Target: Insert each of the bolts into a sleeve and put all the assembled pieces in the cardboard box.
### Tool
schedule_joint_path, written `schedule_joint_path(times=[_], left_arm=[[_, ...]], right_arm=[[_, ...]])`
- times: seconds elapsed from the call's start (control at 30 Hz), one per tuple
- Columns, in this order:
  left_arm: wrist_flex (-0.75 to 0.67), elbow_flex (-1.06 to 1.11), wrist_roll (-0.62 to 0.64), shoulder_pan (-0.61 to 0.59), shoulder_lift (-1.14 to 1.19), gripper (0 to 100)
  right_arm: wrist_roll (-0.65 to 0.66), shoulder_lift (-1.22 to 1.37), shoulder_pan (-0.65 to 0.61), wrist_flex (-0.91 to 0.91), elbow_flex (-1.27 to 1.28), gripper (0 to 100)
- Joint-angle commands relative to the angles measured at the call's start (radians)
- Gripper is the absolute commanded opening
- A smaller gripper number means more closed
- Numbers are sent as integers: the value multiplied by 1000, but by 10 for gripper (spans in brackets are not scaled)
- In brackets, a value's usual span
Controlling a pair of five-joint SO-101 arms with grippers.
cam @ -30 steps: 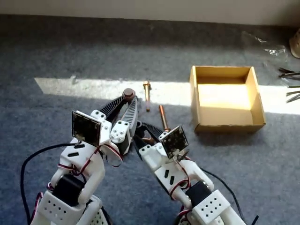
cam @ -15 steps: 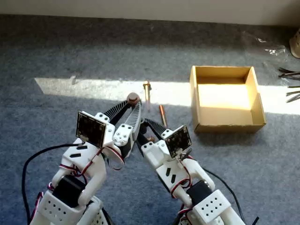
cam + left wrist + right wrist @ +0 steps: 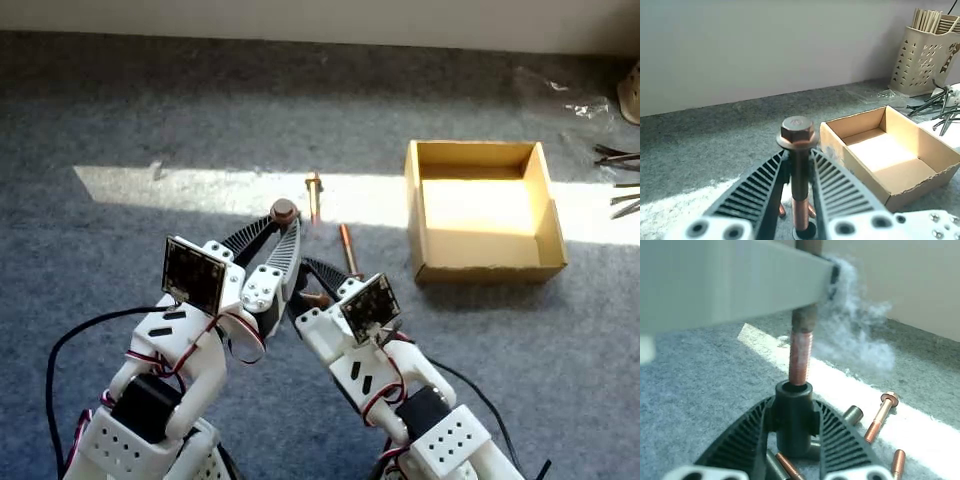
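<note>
**A:** The fingers (image 3: 837, 182) of the left gripper (image 3: 799, 156): how do they stand?

**B:** Drawn narrow and clamped on the shank of a copper bolt (image 3: 798, 131). Its hex head sits above the tips and its threaded end points down.

**A:** And the right gripper (image 3: 794, 407)?

**B:** Its fingers (image 3: 747, 435) pinch a dark sleeve (image 3: 793, 422), which stands upright with its open mouth up. The bolt's thread meets that mouth, and the tip looks just inside the rim.

**A:** Where is all this, seen from above?

**B:** Close in front of the two arms. The grippers meet tip to tip over the grey carpet (image 3: 120, 120), left of the box.

**A:** What lies past them?

**B:** A spare sleeve (image 3: 852, 415) lies on the carpet just beyond the right fingers. Next comes a loose bolt (image 3: 347, 250) in shade, then a second loose bolt (image 3: 314, 198) in the sunlit strip. The two lie near each other but apart.

**A:** And farther out?

**B:** The cardboard box (image 3: 488, 268) sits to the right with its open side up and sun on its floor. A perforated basket (image 3: 922, 55) of sticks stands behind it by the wall.
</note>
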Motion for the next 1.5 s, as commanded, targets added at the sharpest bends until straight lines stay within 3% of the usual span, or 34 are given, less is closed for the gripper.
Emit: schedule_joint_path(times=[0.0, 0.23, 1.2, 1.47], left_arm=[[28, -70, 18, 15, -18, 4], [89, -104, 94, 15, -16, 4], [140, -74, 87, 5, -15, 7], [175, -76, 14, -18, -15, 184]], right_arm=[[17, -15, -13, -28, -12, 3], [17, -15, -7, -150, -5, 3], [17, -15, 45, -154, -4, 3], [17, -15, 42, -154, -4, 3]])
